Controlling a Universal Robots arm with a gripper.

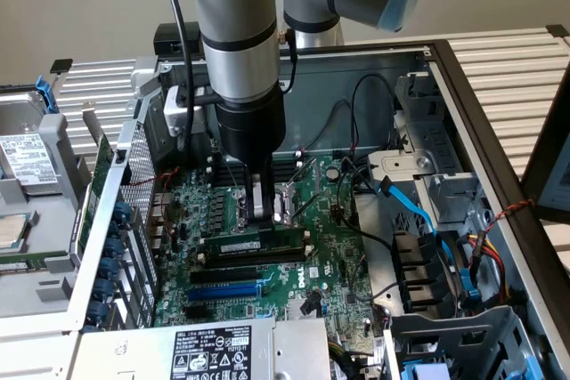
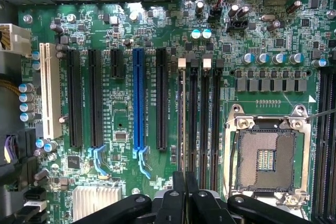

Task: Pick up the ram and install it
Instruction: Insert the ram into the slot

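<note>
Slatted bench [image 1: 508, 60] holds an open PC case [image 1: 450, 77], mobo [image 1: 338, 246] facing up. Our gripper [image 1: 262, 211] sits low over the mem slots [image 1: 289, 257], jaws pressed together on what looks like the thin top edge of the ram [image 1: 236, 242], approx mid-length. Ram stands on edge directly beneath the jaws and runs out to both sides of them along a black slot. We can't tell if it's fully seated. Our view on doing this well: keep the stick upright & parallel w/ the slot, and push straight down thru the middle so both ends sink together, no rocking. Watch the white end clips [image 2: 182, 62] beyond the jaws, & stay off the CPU socket [image 2: 265, 158] beside them.
</note>
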